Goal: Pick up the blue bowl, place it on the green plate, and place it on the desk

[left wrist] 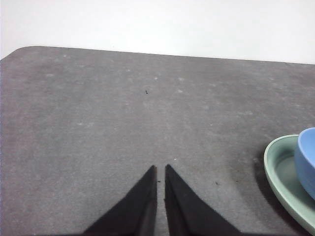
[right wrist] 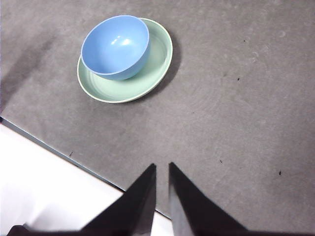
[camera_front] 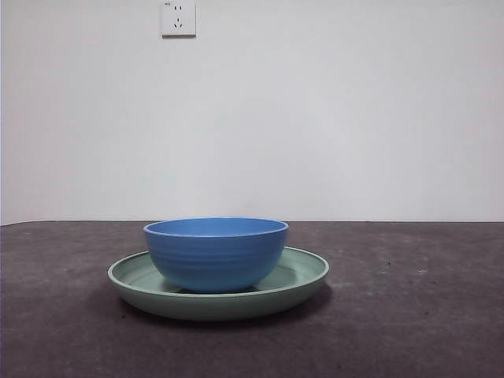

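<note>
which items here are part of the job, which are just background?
Job:
bowl, upright in the plate
plate, on the desk
desk

Background:
wall socket
wall

Neither tool touches anything.

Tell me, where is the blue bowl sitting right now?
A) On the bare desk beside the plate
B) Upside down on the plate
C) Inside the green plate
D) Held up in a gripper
C: the blue bowl stands upright on the green plate, off-centre toward one side of it, and both grippers, left gripper and right gripper, are away from it with nothing in them.
</note>
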{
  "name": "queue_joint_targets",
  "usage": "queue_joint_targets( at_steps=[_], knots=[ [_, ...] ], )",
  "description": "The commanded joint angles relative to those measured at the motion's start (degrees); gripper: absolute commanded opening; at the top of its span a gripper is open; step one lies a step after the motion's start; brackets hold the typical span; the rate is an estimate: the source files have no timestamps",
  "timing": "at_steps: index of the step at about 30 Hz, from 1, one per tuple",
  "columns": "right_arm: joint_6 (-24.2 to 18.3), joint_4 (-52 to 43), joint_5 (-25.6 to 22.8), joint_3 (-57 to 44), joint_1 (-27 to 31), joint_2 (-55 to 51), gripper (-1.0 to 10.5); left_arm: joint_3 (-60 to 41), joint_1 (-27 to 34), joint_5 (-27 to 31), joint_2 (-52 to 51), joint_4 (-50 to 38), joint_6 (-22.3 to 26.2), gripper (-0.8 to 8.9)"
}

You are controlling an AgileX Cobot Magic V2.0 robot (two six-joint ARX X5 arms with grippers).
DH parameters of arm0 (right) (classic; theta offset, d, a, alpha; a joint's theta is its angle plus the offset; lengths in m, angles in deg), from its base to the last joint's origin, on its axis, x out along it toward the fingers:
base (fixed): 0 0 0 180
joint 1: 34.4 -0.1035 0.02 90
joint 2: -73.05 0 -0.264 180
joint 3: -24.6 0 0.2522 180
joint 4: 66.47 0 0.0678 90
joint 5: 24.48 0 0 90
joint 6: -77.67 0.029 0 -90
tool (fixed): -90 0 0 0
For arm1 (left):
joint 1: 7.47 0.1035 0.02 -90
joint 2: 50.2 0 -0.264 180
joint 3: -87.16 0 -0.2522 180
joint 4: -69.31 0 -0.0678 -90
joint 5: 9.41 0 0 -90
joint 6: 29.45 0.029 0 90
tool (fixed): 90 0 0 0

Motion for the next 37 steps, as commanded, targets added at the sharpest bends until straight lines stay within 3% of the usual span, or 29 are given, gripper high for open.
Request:
queue_joint_targets(
  at_steps=[1,13,16,21,23,25,29,34,37],
  knots=[
    [-0.28,-0.48,0.02,1.11,-0.33,0.13,0.4,-1.18,0.07,0.22,-0.04,-0.50,0.83,0.27],
    [-0.31,-0.50,0.46,1.11,-0.44,0.00,0.4,-1.18,0.07,0.22,-0.02,-0.57,0.83,0.27],
    [-0.31,-0.50,-2.54,1.11,-0.44,0.02,0.4,-1.18,0.07,0.20,-0.02,-0.59,0.83,0.27],
    [-0.81,-0.87,-2.71,1.09,-0.44,-0.04,0.4,-1.18,0.07,0.20,-0.02,-0.59,0.83,0.27],
    [-2.10,-2.71,-5.49,0.81,0.15,-0.83,0.4,-1.18,0.07,0.20,-0.02,-0.63,0.83,0.27],
    [-4.66,-9.79,-8.52,-0.72,2.49,-2.32,0.4,-1.18,0.07,0.20,-0.02,-0.59,0.83,0.27],
    [-7.87,-31.30,-5.53,-10.49,10.36,-8.02,0.4,-1.18,0.07,0.20,-0.02,-0.61,0.83,0.27],
    [-13.03,-49.18,-10.78,-29.27,18.75,-15.47,0.4,-1.18,0.07,0.20,-0.02,-0.61,0.83,0.27],
    [-12.66,-57.86,-11.10,-40.26,22.23,-18.05,0.4,-1.18,0.07,0.20,-0.02,-0.61,0.83,0.27]
  ],
)
